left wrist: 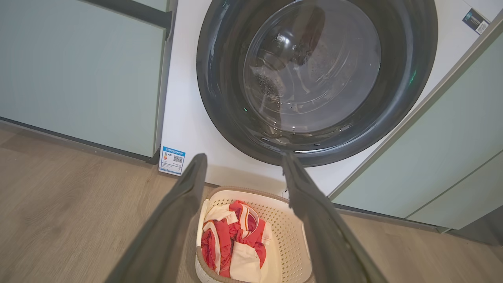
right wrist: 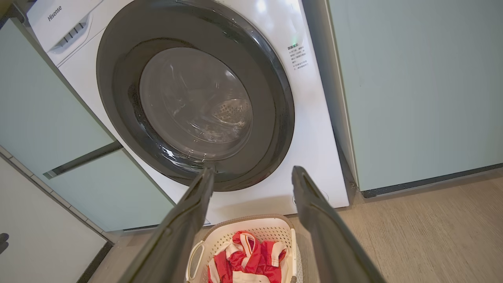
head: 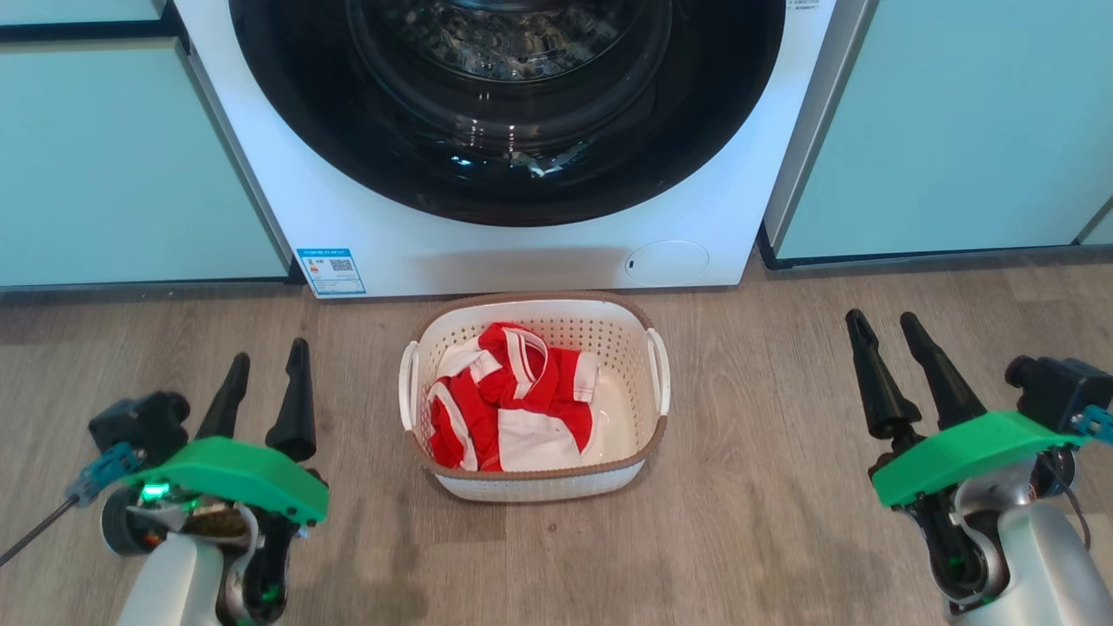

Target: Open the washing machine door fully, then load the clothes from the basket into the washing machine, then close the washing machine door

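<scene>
The white washing machine (head: 417,235) stands straight ahead, its round black-rimmed door (head: 509,187) shut flat against the front; the same door (left wrist: 314,78) (right wrist: 196,106) faces both wrist cameras. On the floor before it sits the cream basket (head: 539,482) holding the red and white clothes (head: 509,400), which also appear as a bundle (left wrist: 234,243) (right wrist: 247,259) between each gripper's fingers. My left gripper (head: 268,361) hovers open left of the basket. Well to the right of the basket, my right gripper (head: 883,322) is open too. Both are empty.
Pale teal cabinets (head: 113,156) (head: 974,122) flank the machine on both sides. A blue sticker (head: 331,271) and a round flap (head: 667,262) mark its lower front. Wood-look floor (head: 765,487) spreads around the basket.
</scene>
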